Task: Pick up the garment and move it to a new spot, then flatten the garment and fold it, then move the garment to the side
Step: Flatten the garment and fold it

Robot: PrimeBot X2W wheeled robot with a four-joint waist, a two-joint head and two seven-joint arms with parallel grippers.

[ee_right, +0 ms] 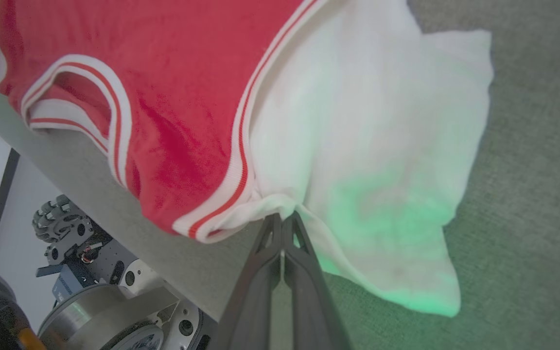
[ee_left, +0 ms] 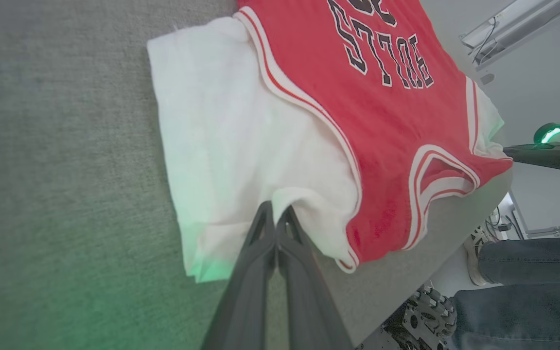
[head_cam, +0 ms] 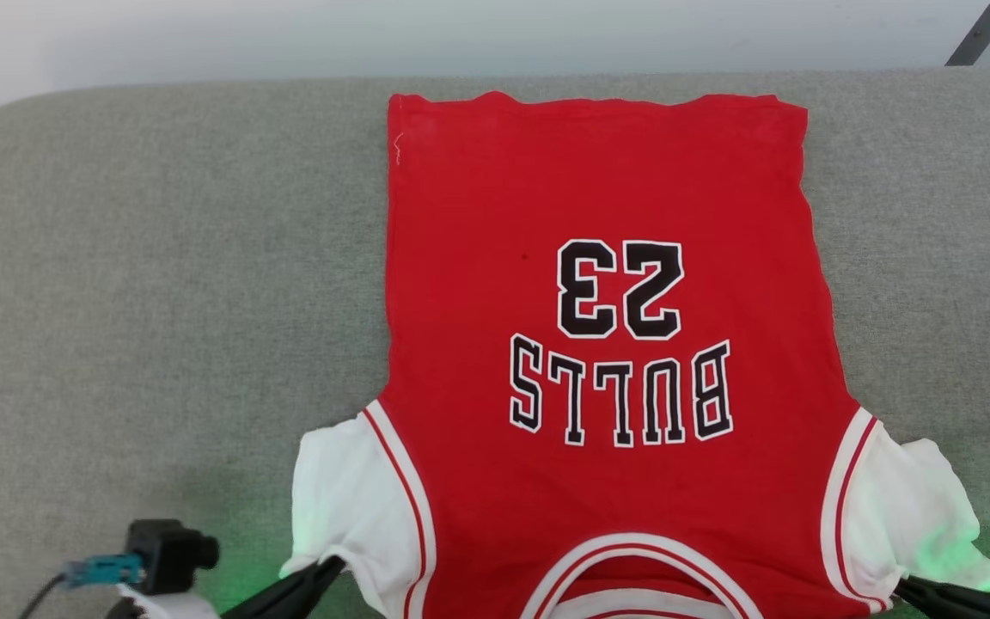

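The shirt [head_cam: 598,284] lies spread flat on the grey table [head_cam: 160,301] — collar at the table's near edge, hem toward its far edge. At that near edge the left gripper [ee_left: 275,214] and the right gripper [ee_right: 282,218] each pinch tight on a white sleeve.

**Left gripper [ee_left: 275,214] pinched shut on a shirt sleeve**

The two dark fingers [ee_left: 253,272] press together on a bunched fold of the near white sleeve [ee_left: 231,136], whose lower hem glows green. The red shirt [ee_left: 367,121] lies flat on the grey surface [ee_left: 56,146] with its black, white-outlined letters facing up and its collar [ee_left: 443,175] just beside the surface's edge. By the same edge, the right gripper [ee_left: 509,151] touches the far sleeve [ee_left: 486,116]. Past the edge are a leg in jeans [ee_left: 528,272], a shoe [ee_left: 474,248] and a studded wheel [ee_left: 426,316].
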